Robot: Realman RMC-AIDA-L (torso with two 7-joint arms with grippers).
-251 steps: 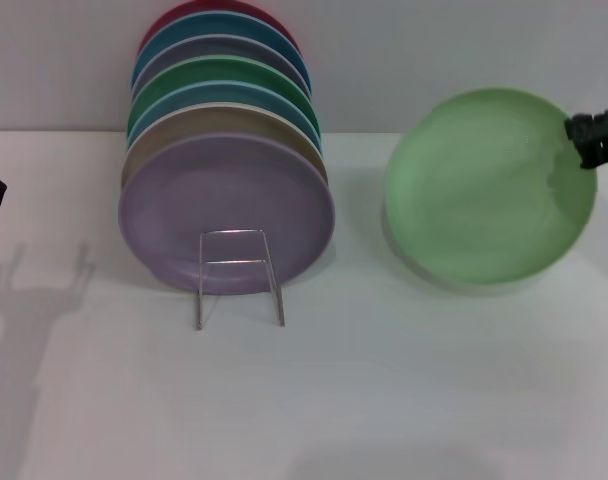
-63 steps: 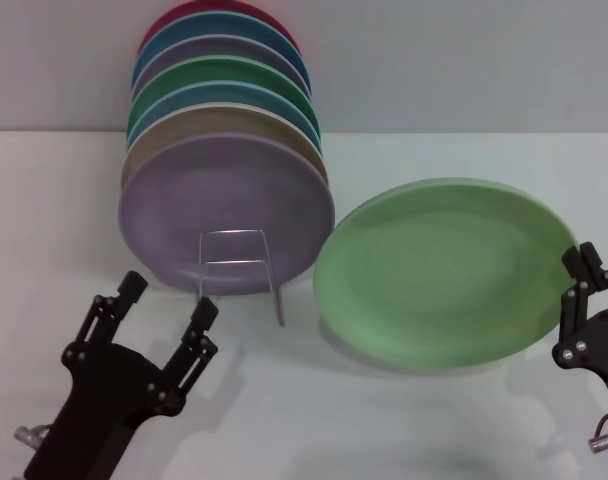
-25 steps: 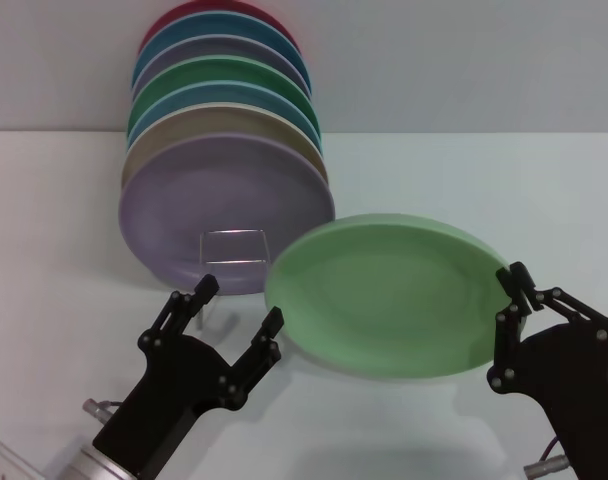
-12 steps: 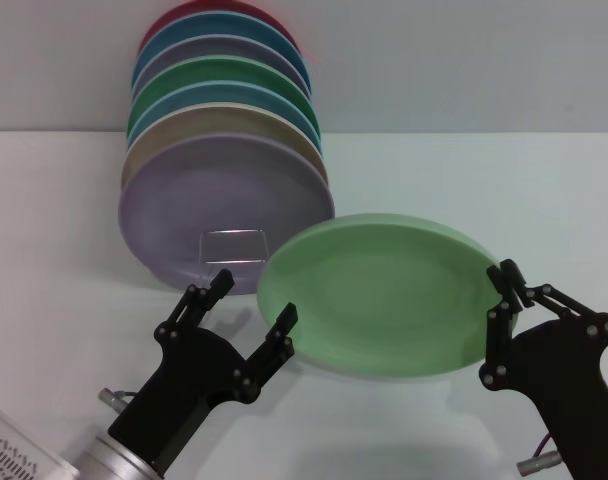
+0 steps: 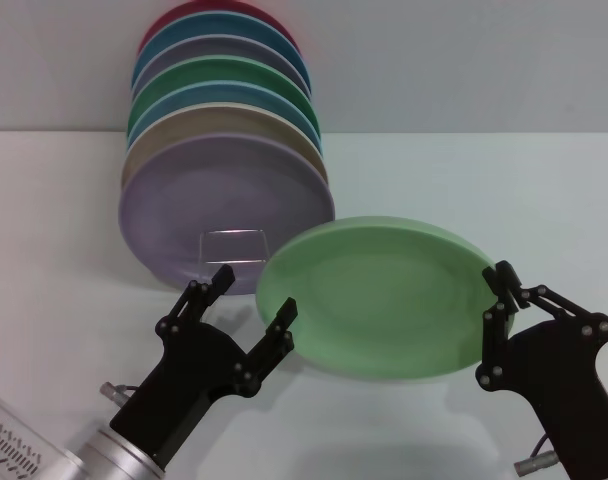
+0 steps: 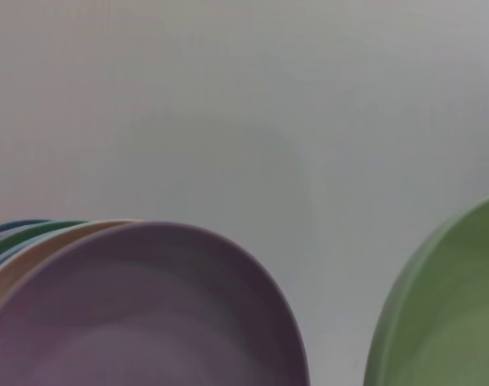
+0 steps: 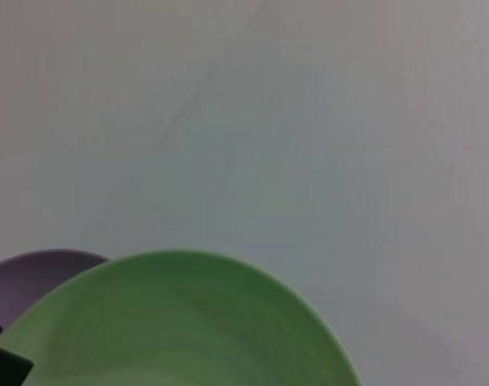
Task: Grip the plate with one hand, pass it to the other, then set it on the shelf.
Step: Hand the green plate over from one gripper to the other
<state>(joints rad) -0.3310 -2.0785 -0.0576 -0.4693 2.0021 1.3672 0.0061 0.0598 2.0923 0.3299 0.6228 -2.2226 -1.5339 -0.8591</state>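
Note:
The light green plate (image 5: 374, 298) hangs tilted above the white table, in front and to the right of the shelf. My right gripper (image 5: 497, 290) is shut on its right rim. My left gripper (image 5: 252, 298) stands open at the plate's left rim, one finger (image 5: 284, 318) in front of the rim and the other (image 5: 216, 283) left of it. The shelf (image 5: 232, 238) is a thin wire rack full of upright plates, its front frame partly hidden by my left gripper. The plate also shows at the lower right of the left wrist view (image 6: 445, 314) and the bottom of the right wrist view (image 7: 180, 322).
Several plates stand in the rack, a lavender plate (image 5: 219, 200) at the front, with tan, blue, dark green and red ones behind. The lavender plate shows in the left wrist view (image 6: 140, 314). A grey wall rises behind the white table (image 5: 64, 250).
My left gripper has moved down and right, until its open fingers straddle the plate's left rim. My right gripper has brought the plate well to the left and toward the front.

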